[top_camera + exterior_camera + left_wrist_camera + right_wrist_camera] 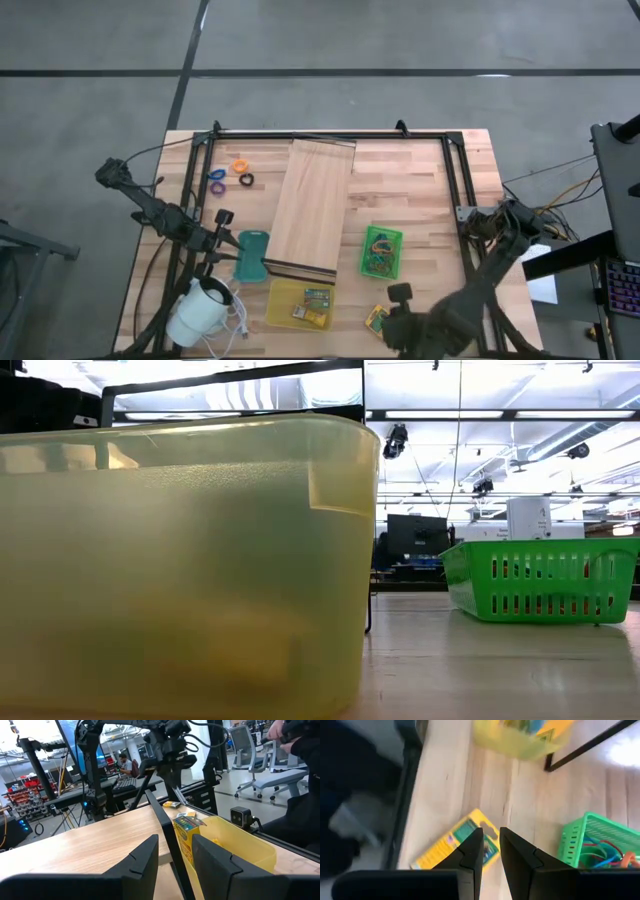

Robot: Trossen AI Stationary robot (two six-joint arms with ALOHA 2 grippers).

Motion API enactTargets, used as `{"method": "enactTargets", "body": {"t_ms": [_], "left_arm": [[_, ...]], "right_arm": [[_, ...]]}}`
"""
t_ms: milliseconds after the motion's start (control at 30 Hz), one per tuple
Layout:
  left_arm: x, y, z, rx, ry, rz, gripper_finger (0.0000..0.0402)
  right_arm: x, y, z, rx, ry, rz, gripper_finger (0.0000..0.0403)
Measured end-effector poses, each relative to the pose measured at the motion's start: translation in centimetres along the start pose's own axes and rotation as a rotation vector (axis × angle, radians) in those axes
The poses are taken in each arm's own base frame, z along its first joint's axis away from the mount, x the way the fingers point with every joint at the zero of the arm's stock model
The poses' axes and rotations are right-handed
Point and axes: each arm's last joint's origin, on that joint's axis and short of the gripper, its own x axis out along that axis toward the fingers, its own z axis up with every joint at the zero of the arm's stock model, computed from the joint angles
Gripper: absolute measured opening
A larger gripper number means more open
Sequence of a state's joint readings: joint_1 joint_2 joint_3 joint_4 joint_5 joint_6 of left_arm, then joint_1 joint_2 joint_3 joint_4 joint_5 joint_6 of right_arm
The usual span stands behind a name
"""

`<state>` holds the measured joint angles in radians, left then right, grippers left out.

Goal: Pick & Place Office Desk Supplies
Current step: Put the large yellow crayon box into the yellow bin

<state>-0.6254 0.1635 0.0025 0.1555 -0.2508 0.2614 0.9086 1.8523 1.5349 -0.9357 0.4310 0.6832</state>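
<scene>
Left fingers: the left gripper (225,238) hovers at the surface's (420,180) 8 o'clock. Its fingers are partly closed, with a dark bar between them. This arm looks to be waiting.
Loose rings: the small orange, purple and black rings (232,176) lie at 10 o'clock, well apart from either gripper and not yet sorted.
Yellow bin: the yellow bin (275,300) sits at 6 o'clock and already holds packets (312,305).
Loose packet: the yellow-green packet (376,318) lies flat on the surface at 5 o'clock, between the bin and the right arm.
Right fingers: the right gripper (398,293) hangs just above that packet. Its fingers are narrowly parted and grasp nothing.
Step in hand: judged to be the approach to picking up the loose packet.
Next move: the fingers probably need to spread wider, then descend squarely over the packet's short side before closing.
View differences: the right wrist view shows the fingers (470,845) lined up over the packet (447,852), and rubber bands (605,850) in the green basket (575,845). The low view shows only the bin and basket walls.
</scene>
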Motion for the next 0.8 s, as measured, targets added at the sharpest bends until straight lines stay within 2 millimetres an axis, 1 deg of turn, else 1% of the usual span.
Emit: {"method": "enactTargets", "body": {"t_ms": [133,233,433,567,733,800], "left_arm": [[0.0,0.0,0.0,0.0,0.002,-0.001,0.012],[0.0,0.0,0.0,0.0,0.004,-0.001,0.012],[0.0,0.0,-0.1,0.001,0.006,-0.001,0.012],[0.0,0.0,-0.1,0.001,0.006,-0.002,0.012],[0.0,0.0,-0.1,0.001,0.006,-0.002,0.012],[0.0,0.0,-0.1,0.001,0.006,-0.002,0.012]], "right_arm": [[0.7,-1.4,1.0,-0.133,0.094,0.113,0.0065],[1.4,-2.6,1.8,-0.183,0.142,0.202,0.0076],[2.2,-4.3,2.7,-0.226,0.168,0.248,0.0106],[2.7,-4.6,2.6,-0.24,0.175,0.244,0.0128],[4.3,-4.6,1.8,-0.293,0.132,0.255,0.0152],[5.0,-4.7,1.5,-0.288,0.117,0.258,0.0159]]}}
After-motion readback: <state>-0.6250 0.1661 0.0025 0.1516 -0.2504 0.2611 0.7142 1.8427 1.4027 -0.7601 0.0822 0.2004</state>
